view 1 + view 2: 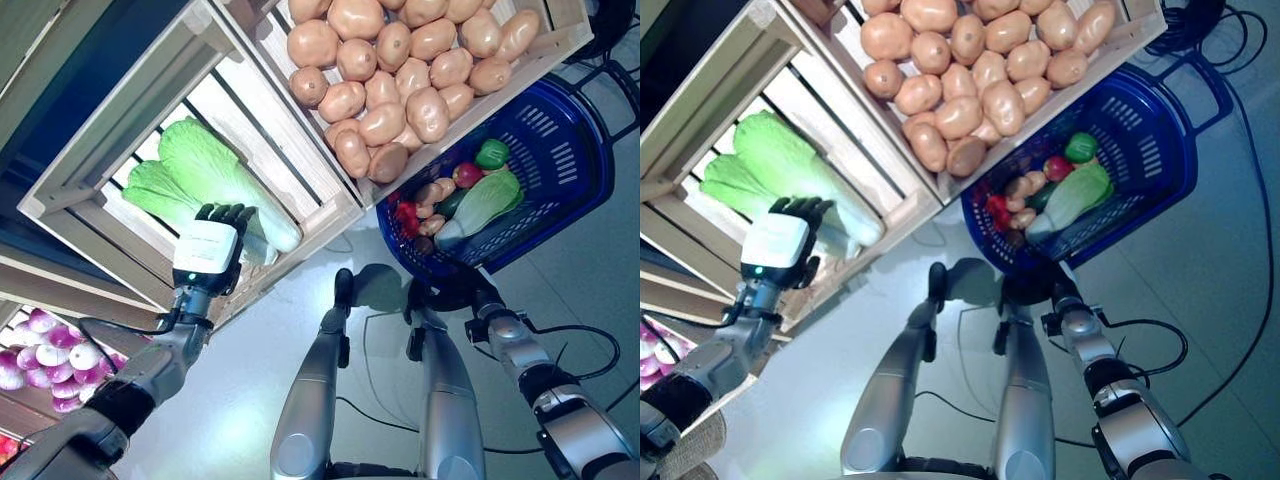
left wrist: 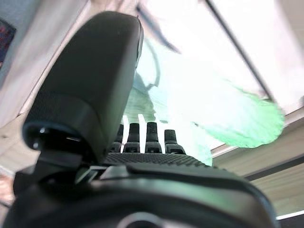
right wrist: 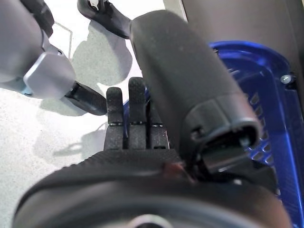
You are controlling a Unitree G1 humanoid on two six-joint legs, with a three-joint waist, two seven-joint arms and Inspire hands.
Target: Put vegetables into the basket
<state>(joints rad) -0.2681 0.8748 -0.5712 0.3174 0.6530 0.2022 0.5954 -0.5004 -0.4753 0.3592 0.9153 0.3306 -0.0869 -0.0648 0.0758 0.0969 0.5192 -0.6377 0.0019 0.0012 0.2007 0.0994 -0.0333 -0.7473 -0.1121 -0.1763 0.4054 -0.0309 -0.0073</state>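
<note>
Left eye view, looking down over wooden crates and a blue basket (image 1: pixel 570 175). Left hand (image 1: pixel 215 245) reached into the slatted crate (image 1: pixel 90 165) beside the potato crate (image 1: pixel 545 45), fingers spread over the pale stalk end of a green cabbage (image 1: pixel 215 165), evidently to lift it out; not gripping it yet. Second cabbage leaf (image 1: pixel 160 195) lying alongside, just beyond the hand. Right hand (image 1: pixel 455 290) below the basket's near rim, seemingly holding it ready close under the potato crate; fingers fully open. Already inside the basket: another cabbage (image 1: pixel 485 205), a green pepper (image 1: pixel 491 153), red and brown vegetables.
</note>
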